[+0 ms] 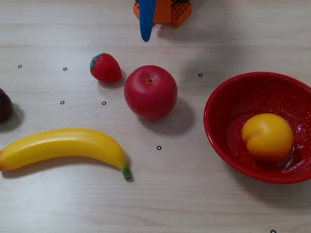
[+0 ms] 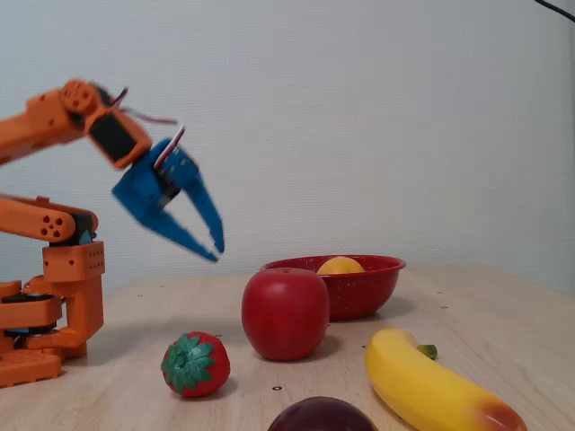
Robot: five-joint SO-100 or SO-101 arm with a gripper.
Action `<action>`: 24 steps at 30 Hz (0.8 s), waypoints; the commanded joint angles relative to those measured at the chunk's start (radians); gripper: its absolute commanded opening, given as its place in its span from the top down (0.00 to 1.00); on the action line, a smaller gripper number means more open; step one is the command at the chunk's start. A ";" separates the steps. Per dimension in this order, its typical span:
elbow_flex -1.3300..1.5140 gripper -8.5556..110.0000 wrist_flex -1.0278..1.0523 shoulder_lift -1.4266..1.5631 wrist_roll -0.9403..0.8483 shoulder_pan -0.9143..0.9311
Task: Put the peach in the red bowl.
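The peach [image 1: 267, 137] lies inside the red bowl [image 1: 218, 131], at the right of the overhead view, resting on the bowl's floor toward its near side. In the fixed view only the peach's top [image 2: 340, 265] shows above the bowl's rim [image 2: 359, 263], behind the red apple [image 2: 285, 312].

The claw [image 2: 214, 250] hangs in the air well apart from the peach, up and to the left of the bowl in the fixed view, its blue fingers spread moderately and holding nothing. In the overhead view only a blue fingertip [image 1: 146, 22] shows at the far edge, above the apple [image 1: 150, 92].

On the tabletop [image 1: 194, 204] the strawberry [image 1: 105, 67] sits just left of the apple, the banana [image 1: 65, 147] lies near and left, and a dark fruit [image 1: 5, 105] sits at the left edge.
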 commanded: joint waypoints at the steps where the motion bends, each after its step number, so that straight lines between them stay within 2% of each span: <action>1: 0.054 0.93 -0.040 0.098 0.026 -0.032; 10: 0.388 0.93 -0.071 0.365 0.003 -0.057; 14: 0.489 0.93 -0.161 0.368 -0.028 -0.054; 24: 0.514 0.93 -0.242 0.368 -0.132 -0.029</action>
